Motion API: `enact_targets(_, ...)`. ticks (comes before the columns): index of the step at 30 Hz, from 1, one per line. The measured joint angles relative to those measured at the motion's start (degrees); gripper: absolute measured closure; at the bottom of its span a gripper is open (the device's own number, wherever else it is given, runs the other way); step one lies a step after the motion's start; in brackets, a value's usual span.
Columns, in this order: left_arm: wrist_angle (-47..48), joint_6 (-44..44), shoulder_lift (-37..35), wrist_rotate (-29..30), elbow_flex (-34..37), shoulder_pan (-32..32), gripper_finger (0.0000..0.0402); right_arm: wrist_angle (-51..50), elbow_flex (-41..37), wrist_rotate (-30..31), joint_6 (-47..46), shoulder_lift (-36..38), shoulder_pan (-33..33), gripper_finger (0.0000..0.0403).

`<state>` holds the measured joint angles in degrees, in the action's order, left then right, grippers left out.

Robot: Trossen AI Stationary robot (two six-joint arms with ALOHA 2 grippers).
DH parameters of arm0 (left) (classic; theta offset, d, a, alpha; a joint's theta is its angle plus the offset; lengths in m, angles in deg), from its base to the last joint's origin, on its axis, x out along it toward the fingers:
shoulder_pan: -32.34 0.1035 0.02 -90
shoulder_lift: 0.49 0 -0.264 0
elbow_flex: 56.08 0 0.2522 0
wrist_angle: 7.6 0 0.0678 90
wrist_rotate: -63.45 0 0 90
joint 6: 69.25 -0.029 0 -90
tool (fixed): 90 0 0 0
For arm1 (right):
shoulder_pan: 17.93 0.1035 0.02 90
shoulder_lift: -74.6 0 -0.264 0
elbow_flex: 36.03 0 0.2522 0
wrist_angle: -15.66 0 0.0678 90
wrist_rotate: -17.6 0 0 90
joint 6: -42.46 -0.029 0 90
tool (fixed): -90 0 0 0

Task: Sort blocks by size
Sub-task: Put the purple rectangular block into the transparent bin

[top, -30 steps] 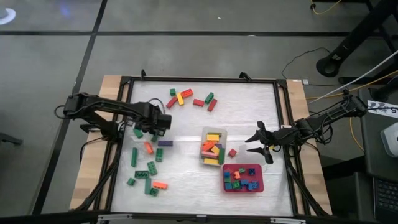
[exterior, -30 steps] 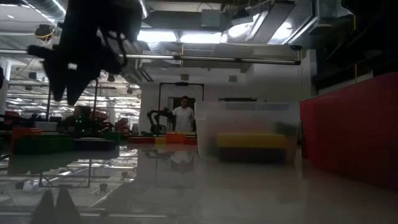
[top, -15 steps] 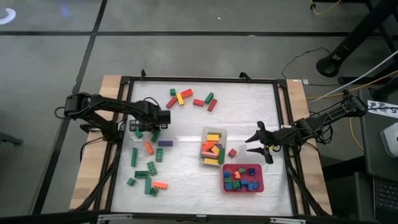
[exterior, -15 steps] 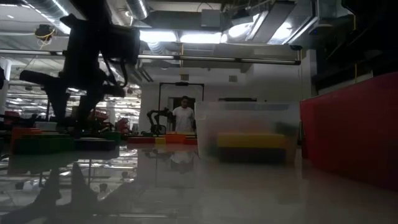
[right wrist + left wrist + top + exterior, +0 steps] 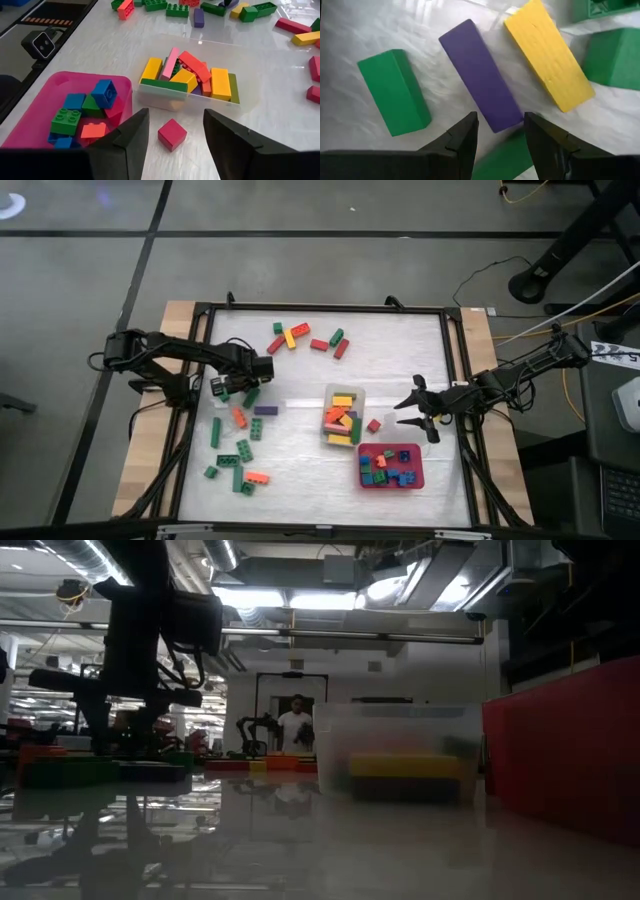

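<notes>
blocks (image 5: pixel 240 438), studded and many-coloured, lie scattered beneath the left gripper (image 5: pixel 222 389), its fingers apart and empty.

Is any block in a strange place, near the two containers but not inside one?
Yes. One small red block lies alone on the table between the clear tub of long bars and the red tray of short blocks, in neither. The right gripper hangs open near it.

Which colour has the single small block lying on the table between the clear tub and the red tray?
The small block is red, almost magenta. It shows best in the right wrist view.
</notes>
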<state>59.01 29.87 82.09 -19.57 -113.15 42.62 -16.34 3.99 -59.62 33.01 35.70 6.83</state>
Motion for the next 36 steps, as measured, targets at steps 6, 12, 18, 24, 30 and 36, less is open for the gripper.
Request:
enact_targets(6, 0.7, 5.0, 0.0, 0.8, 0.0, 0.0, 0.0254, 0.0, 0.0, 0.0, 0.8, 0.0, 0.0, 0.0216)
enact_targets(12, 0.1, 7.8, 0.0, 3.3, 1.0, 0.0, 0.0254, 0.0, 0.0, 0.0, 0.8, 0.0, 0.0, 0.0216)
enact_targets(18, -2.6, 15.2, -0.1, 3.4, 5.5, -0.2, 0.0254, 0.0, 0.0, 0.0, 0.8, 0.0, 0.0, 0.0216)
enact_targets(24, -4.2, 11.1, -0.3, 4.5, 7.8, -0.2, 0.0254, 0.0, 0.0, 0.0, 0.8, 0.0, 0.0, 0.0216)
enact_targets(30, -4.7, 2.1, -1.0, 4.9, 8.1, 0.0, 0.0290, 0.1, 0.0, 0.1, 0.8, 0.0, 0.0, 0.0216)
enact_targets(36, -5.5, -2.8, -5.5, 4.8, 7.7, 0.1, 0.0321, 0.1, 0.0, 0.1, 0.8, 0.0, 0.0, 0.0216)
